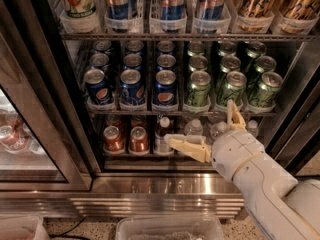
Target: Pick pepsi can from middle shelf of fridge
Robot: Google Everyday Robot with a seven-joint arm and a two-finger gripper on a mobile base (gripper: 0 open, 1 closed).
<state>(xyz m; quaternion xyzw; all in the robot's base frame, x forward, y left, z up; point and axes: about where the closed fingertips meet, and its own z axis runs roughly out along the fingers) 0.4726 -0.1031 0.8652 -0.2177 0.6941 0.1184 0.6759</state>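
Three lanes of dark-blue pepsi cans (133,86) stand on the left half of the middle shelf (150,112), inside the open fridge (165,185). My gripper (200,123) is below and to the right of them, in front of the bottom shelf. It is open, with one cream finger (186,145) pointing left across the small bottles and the other finger (234,117) pointing up at the rack's edge under the green cans. Nothing is between the fingers.
Green cans (198,88) fill the right half of the same rack. Tall slim cans (172,4) stand on the rack above. Small red cans (114,138) and bottles (162,133) sit below. A glass door (25,134) hangs at left, and a clear bin (170,229) sits on the floor.
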